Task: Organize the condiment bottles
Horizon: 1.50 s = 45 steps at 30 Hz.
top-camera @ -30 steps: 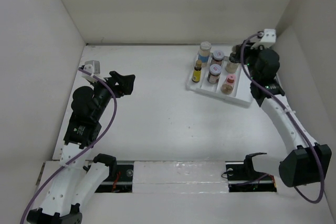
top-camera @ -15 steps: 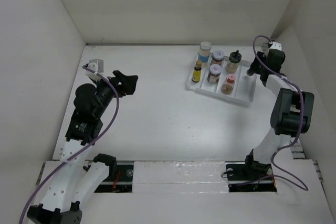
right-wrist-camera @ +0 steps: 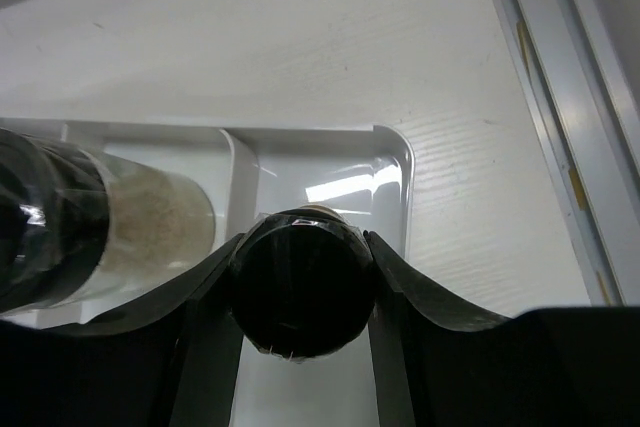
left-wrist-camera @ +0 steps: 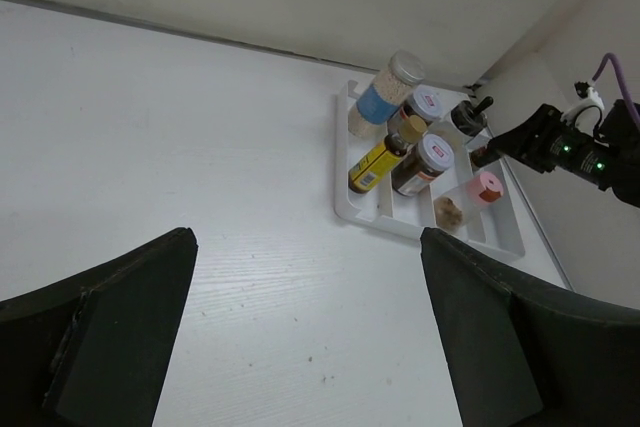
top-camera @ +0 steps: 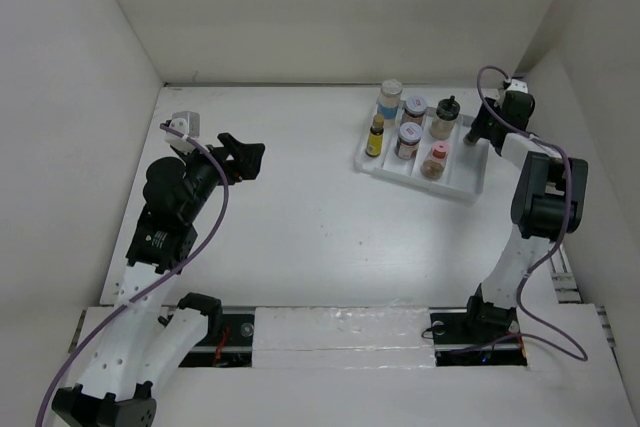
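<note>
A white tray [top-camera: 467, 185] at the back right holds the condiment bottles: a white-lidded blue-label jar [top-camera: 389, 99], a red/silver-lidded jar [top-camera: 414, 109], a second one [top-camera: 407, 140], a slim yellow bottle [top-camera: 375, 136], a dark grinder-like bottle [top-camera: 446, 117] and a pink-lidded jar [top-camera: 434, 160]. My right gripper [top-camera: 478, 130] hangs over the tray's right end compartment. In the right wrist view it [right-wrist-camera: 302, 247] is shut on a black-lidded jar [right-wrist-camera: 302, 287] above the tray's corner [right-wrist-camera: 395, 162], with the grinder bottle [right-wrist-camera: 120, 222] to its left. My left gripper [top-camera: 242, 155] is open and empty, far left of the tray.
White walls close in the table at the back and both sides; the right wall stands close behind my right gripper. The left wrist view shows the tray [left-wrist-camera: 345, 202], its bottles and my right gripper [left-wrist-camera: 505, 147] ahead, across bare white table.
My right arm has come down and its gripper has shifted right, from behind the grinder bottle to the tray's right end compartment. The left gripper has barely moved.
</note>
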Each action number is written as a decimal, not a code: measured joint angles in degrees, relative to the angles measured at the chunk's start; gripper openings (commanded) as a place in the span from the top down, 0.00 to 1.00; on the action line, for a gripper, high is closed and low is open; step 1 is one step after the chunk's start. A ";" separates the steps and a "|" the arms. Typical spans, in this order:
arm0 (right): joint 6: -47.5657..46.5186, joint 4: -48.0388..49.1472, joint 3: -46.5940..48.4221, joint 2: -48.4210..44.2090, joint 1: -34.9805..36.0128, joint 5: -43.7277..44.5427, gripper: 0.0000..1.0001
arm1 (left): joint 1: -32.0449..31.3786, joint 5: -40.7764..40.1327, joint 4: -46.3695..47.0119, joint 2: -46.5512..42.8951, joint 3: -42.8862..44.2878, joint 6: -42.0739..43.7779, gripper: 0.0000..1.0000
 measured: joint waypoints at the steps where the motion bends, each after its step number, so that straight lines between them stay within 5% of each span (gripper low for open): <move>1: 0.00 -0.35 0.00 0.59 0.07 0.26 0.52 | 0.00 -0.02 0.02 0.00 0.00 0.02 0.09; 7: 0.17 -1.03 0.33 1.05 0.35 1.70 0.25 | 0.00 0.00 0.00 0.00 0.00 0.09 0.05; 15: 0.00 -2.27 0.07 -1.64 0.70 2.03 0.00 | 0.00 -0.20 0.00 0.00 0.00 0.24 0.00; 24: -0.66 -2.08 -4.00 -26.75 5.53 0.74 0.01 | 0.02 -0.17 0.00 0.00 0.00 0.15 0.00; 32: -5.81 4.22 -6.73 -46.40 29.51 -6.91 0.07 | 0.00 -0.24 -0.02 -1.29 0.00 0.13 0.00; 40: -6.38 11.45 -14.86 -37.46 53.05 -15.80 0.39 | 0.00 -1.46 0.00 -4.48 0.00 -0.48 0.00; 45: -6.03 11.72 -24.90 -25.38 63.30 -16.96 0.44 | 0.00 -1.99 -0.02 -5.49 0.00 -0.52 0.00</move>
